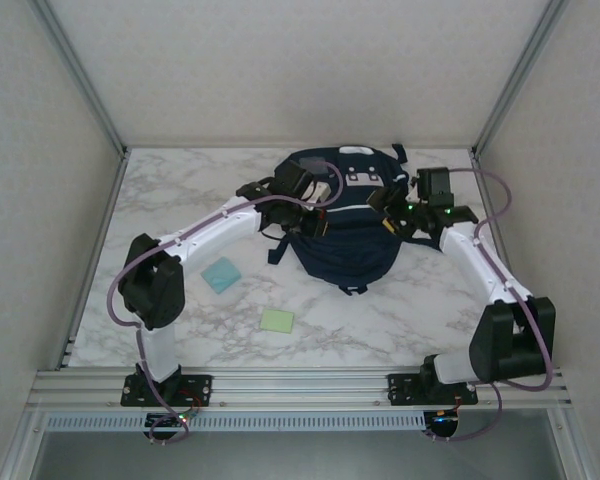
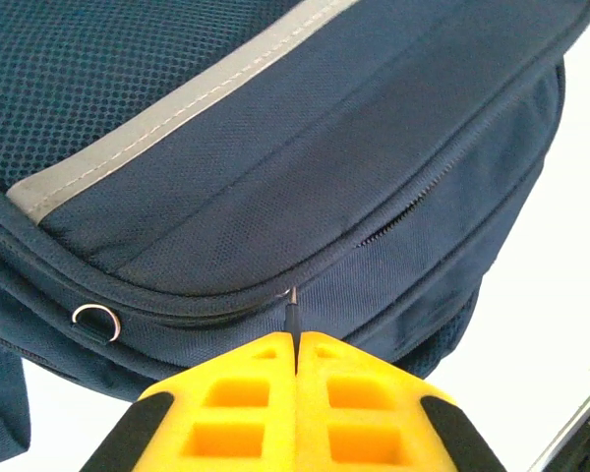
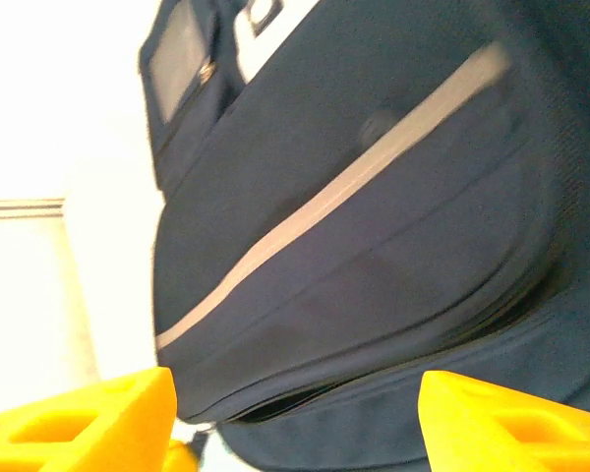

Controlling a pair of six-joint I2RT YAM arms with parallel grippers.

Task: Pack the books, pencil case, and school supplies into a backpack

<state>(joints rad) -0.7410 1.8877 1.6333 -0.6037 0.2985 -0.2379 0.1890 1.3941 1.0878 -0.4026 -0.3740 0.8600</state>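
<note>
The navy-blue backpack (image 1: 345,235) lies at the middle back of the table, white stripe up. My left gripper (image 1: 318,212) is at its left side. In the left wrist view this gripper (image 2: 295,339) is shut on a thin dark zipper pull (image 2: 292,317) at the backpack's (image 2: 275,187) seam. My right gripper (image 1: 385,207) is at the bag's right side. In the right wrist view it (image 3: 295,393) stands open, and the backpack (image 3: 374,246) with a slightly parted zip slit (image 3: 295,398) lies between its fingers. The books and the pencil case are out of view.
A light-blue square pad (image 1: 221,274) and a pale-green square pad (image 1: 277,320) lie on the marble table (image 1: 180,190) in front left of the bag. A dark strap (image 1: 278,252) trails from the bag's left. White walls close the back and sides.
</note>
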